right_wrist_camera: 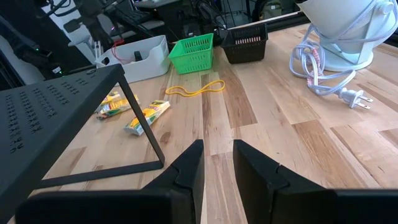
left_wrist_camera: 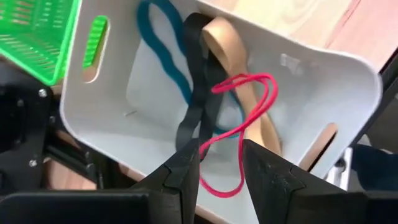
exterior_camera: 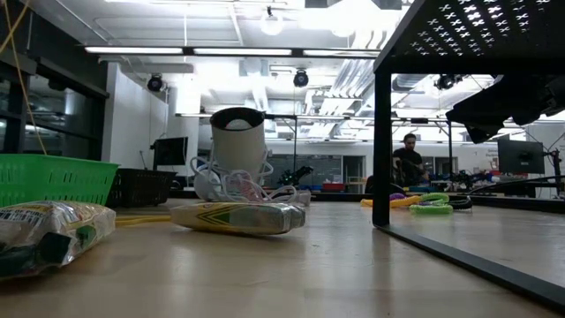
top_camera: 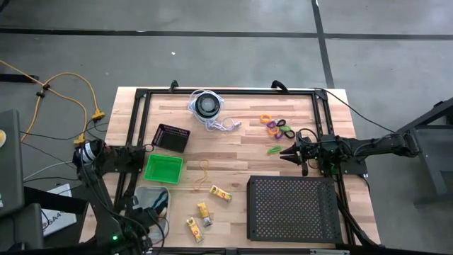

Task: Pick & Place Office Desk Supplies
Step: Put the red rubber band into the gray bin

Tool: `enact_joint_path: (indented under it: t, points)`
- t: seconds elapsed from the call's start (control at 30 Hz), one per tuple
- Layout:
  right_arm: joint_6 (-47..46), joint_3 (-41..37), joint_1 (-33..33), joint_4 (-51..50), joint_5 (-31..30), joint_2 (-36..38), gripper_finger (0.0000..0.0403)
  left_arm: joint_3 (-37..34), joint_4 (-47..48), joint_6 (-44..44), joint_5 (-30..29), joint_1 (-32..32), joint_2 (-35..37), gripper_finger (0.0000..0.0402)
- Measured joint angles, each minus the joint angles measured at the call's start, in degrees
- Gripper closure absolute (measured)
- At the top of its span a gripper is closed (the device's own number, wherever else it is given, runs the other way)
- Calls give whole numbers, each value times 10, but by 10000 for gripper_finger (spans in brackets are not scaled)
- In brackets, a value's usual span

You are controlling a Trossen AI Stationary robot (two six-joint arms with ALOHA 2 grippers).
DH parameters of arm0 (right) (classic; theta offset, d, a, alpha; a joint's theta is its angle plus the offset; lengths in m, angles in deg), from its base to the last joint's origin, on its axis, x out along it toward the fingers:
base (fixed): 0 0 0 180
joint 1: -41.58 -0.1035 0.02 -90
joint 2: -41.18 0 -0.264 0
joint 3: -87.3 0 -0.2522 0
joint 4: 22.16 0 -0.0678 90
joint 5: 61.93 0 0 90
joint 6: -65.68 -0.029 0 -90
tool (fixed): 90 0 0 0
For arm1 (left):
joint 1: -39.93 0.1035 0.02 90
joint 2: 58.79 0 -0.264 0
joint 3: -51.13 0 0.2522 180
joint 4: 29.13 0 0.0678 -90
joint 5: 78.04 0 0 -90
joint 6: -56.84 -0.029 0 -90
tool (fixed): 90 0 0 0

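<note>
Three limp, light rubber bands (left_wrist_camera: 211,106) are seen in white bin (left_wrist_camera: 298,68) under parted L gripper (left_wrist_camera: 219,163) with red loop at its fingertips; red loop (left_wrist_camera: 239,134) best pinched mid-strand; R gripper (right_wrist_camera: 216,163) parted, empty.

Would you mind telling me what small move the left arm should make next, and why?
Probably open the left gripper wider over the white bin. Its fingers stand apart, but the red rubber band is still up at their tips, over the tan, black and blue bands, so the drop doesn't look done yet. The yellow rubber band on the table seems a sensible next target.
</note>
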Motion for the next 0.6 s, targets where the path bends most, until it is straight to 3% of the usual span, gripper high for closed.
enact_joint_path:
  t: [0.6]
  points:
    - [0, 0, 0, 0, 0, 0, 330, 0, -64, -34, 7, 11, 0, 289]
